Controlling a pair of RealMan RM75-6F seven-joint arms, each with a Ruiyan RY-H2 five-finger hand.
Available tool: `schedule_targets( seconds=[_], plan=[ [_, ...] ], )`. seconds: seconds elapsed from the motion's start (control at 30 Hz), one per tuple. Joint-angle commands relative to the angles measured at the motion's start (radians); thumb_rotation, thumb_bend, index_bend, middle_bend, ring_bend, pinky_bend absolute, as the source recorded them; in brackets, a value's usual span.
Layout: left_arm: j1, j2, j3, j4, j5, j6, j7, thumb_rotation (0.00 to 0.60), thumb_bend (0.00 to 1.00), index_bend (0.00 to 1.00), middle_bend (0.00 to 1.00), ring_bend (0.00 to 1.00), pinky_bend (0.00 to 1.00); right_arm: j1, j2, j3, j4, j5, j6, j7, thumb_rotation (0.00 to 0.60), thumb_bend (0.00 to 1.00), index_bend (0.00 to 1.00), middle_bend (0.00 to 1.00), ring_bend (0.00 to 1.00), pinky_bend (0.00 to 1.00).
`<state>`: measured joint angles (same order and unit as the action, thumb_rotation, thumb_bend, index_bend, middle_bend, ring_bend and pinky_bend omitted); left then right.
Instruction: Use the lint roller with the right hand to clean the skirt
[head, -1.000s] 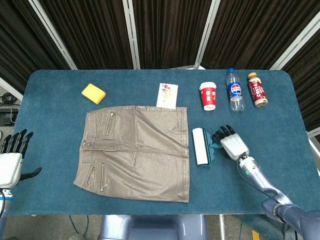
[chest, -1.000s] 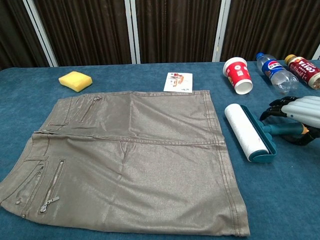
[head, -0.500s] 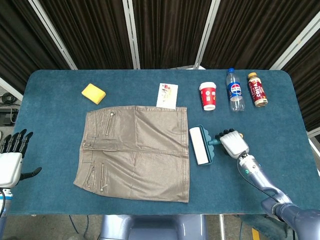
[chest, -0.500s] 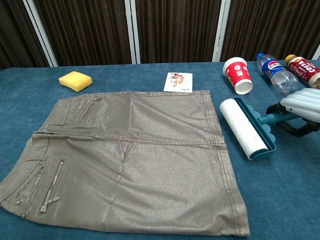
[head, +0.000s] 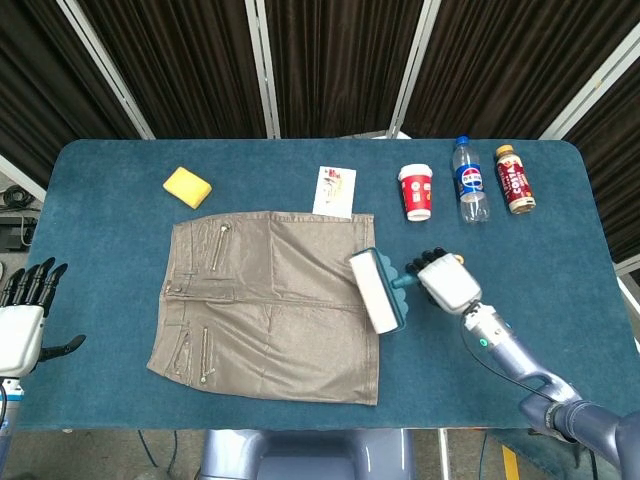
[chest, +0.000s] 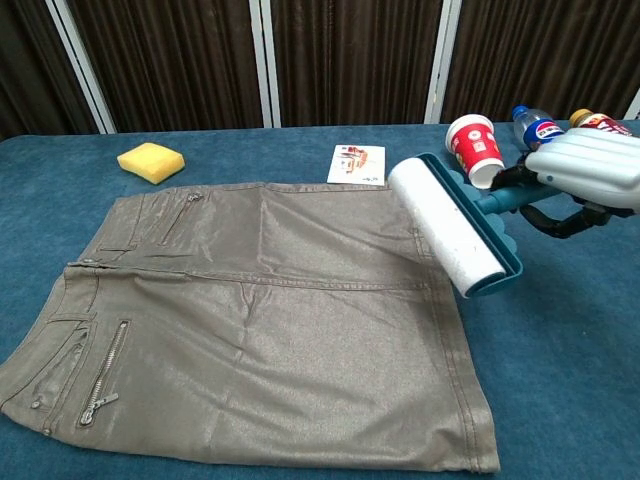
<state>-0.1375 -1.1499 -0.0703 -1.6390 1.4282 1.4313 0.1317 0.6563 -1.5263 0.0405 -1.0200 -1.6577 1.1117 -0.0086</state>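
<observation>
Head view shows your right hand (head: 444, 283) gripping the lint roller (head: 376, 290) by its teal handle, roller over the skirt's (head: 270, 300) right edge. Your left hand (head: 22, 318) waits open off the blue surface's (head: 100, 260) left side, fingers spread, holding nothing.

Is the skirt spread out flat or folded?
Spread flat: the skirt lies open on the table, waistband, zippers and hem all showing, no layer doubled over.
</observation>
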Motion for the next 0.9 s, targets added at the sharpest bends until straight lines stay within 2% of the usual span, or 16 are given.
schedule_targets(
  seconds=[0.03,0.17,0.4,0.7,0.9],
  plan=[
    [0.0,0.006,0.002,-0.004,0.007,0.001,-0.01,0.6,0.0,0.0,0.0,0.0,0.0,0.07,0.064,0.049,-0.249,0.029,-0.092,-0.267,0.6,0.87,0.46,0.48,0.34,0.39],
    [-0.001,0.014,0.003,-0.005,0.01,-0.001,-0.029,0.6,0.0,0.0,0.0,0.0,0.0,0.117,0.043,0.083,-0.38,0.093,-0.188,-0.509,0.6,0.9,0.47,0.48,0.35,0.41],
    [-0.003,0.024,0.0,0.008,-0.009,-0.017,-0.056,0.6,0.0,0.0,0.0,0.0,0.0,0.182,-0.051,0.126,-0.466,0.254,-0.301,-0.788,0.6,0.95,0.47,0.48,0.35,0.41],
    [-0.005,0.031,-0.009,0.018,-0.032,-0.029,-0.076,0.6,0.0,0.0,0.0,0.0,0.0,0.27,-0.172,0.145,-0.482,0.483,-0.368,-1.017,0.6,1.0,0.48,0.51,0.37,0.44],
    [-0.011,0.027,-0.011,0.024,-0.043,-0.041,-0.07,0.6,0.0,0.0,0.0,0.0,0.0,0.318,-0.225,0.131,-0.466,0.601,-0.356,-1.123,0.6,1.0,0.49,0.51,0.37,0.44]
  ],
)
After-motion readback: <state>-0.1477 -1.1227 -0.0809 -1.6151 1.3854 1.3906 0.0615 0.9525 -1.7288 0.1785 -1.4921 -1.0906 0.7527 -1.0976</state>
